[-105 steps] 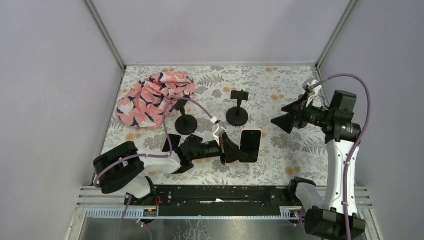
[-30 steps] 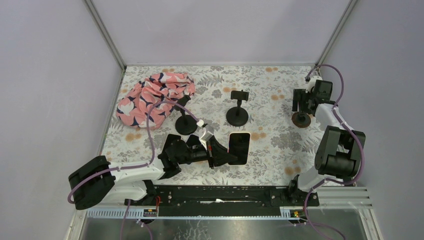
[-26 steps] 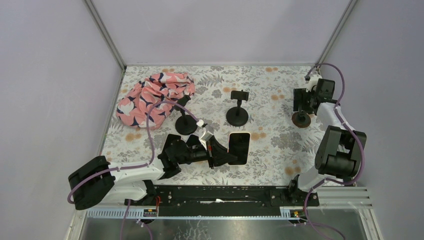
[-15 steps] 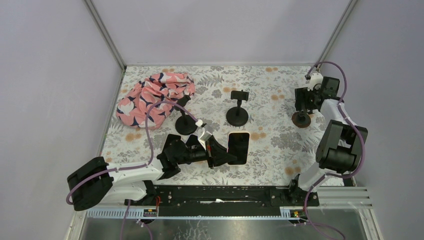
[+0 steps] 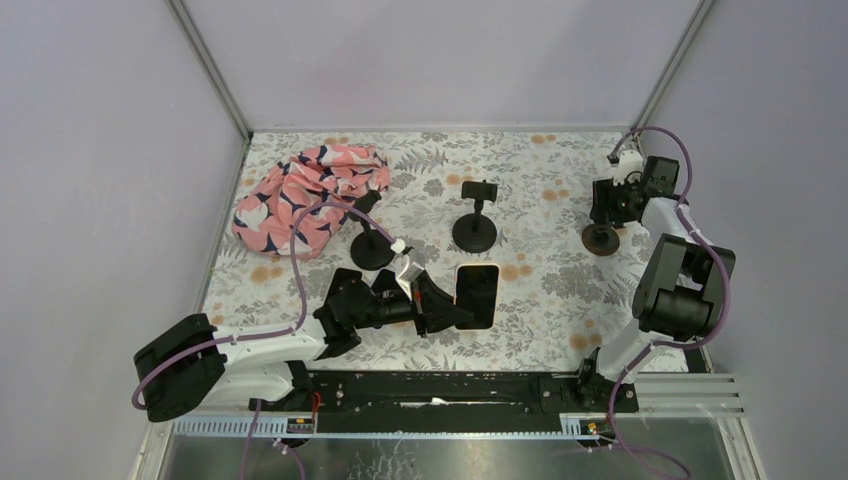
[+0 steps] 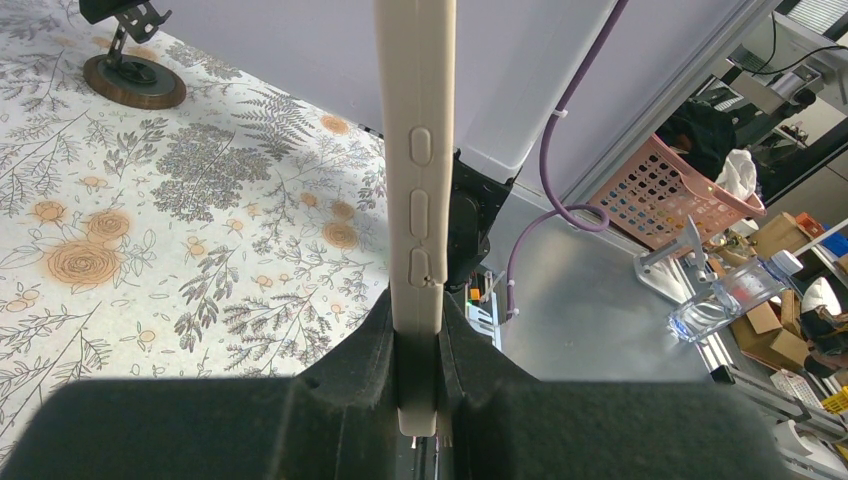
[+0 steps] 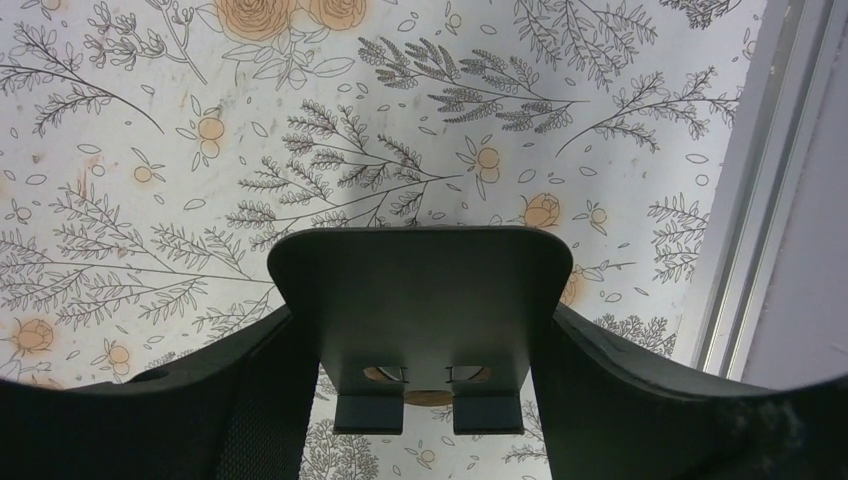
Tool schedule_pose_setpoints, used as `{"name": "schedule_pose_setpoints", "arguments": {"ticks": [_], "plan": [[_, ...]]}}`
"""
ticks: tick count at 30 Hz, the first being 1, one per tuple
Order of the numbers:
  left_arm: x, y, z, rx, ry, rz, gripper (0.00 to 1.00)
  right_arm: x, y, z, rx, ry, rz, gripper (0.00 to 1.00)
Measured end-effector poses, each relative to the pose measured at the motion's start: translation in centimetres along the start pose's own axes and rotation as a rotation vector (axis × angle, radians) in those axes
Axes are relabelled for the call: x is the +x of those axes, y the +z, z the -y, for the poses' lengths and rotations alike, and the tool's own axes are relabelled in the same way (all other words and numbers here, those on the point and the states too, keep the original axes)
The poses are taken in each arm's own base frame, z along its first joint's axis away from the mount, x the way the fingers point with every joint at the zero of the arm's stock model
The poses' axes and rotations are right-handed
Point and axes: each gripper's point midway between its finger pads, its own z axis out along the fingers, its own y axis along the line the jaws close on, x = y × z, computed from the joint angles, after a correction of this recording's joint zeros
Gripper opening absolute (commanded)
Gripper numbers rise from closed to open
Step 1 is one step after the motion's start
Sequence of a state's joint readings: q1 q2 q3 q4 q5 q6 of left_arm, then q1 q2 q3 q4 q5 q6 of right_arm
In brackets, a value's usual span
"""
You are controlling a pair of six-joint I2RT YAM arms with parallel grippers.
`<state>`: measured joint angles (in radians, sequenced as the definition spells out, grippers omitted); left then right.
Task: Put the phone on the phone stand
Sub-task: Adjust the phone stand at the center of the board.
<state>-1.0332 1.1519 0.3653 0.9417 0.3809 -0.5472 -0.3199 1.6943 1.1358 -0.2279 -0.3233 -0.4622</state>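
Your cream-cased smartphone with a black screen [image 5: 479, 295] sits low in the middle of the top view, lifted off the floral-patterned table [image 5: 560, 290]. Its screen faces up toward the camera. The left gripper [image 6: 418, 320] reaches it from the left and pinches its near end. In the left wrist view you see the phone edge-on, standing straight up through the centre of the frame. Its side buttons face the lens, and a dark finger presses on each face.

At the upper right of the top view is the black phone stand with a round brown base [image 5: 600, 239], resting on the table near the right wall and well apart from the phone. The right gripper [image 7: 420, 330] is at its head. In the right wrist view the stand's black rounded plate [image 7: 420, 290] fills the gap between the fingers, which sit against both of its sides.

A black clamp-topped stand [image 5: 474, 230] stands just above the phone, and a second black stand [image 5: 372, 250] is to its left. A crumpled pink patterned cloth [image 5: 308, 195] lies at the upper left.
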Motion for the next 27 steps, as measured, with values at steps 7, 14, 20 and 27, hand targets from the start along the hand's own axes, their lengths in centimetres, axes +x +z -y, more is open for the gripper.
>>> {"name": "schedule_pose_setpoints", "arguments": {"ticks": [7, 14, 20, 27], "plan": [[0.0, 0.0, 0.0, 0.000, 0.000, 0.000, 0.00, -0.3, 0.1, -0.1, 0.004, 0.052, 0.014, 0.59], [0.0, 0.0, 0.0, 0.000, 0.000, 0.000, 0.00, -1.2, -0.5, -1.6, 0.000, 0.177, 0.056, 0.58], [0.0, 0.0, 0.0, 0.000, 0.000, 0.000, 0.00, -3.9, -0.8, -4.8, 0.046, 0.216, 0.097, 0.55], [0.3, -0.1, -0.2, -0.009, -0.006, -0.012, 0.00, -4.2, 0.8, -7.6, 0.190, 0.315, 0.074, 0.54]]}}
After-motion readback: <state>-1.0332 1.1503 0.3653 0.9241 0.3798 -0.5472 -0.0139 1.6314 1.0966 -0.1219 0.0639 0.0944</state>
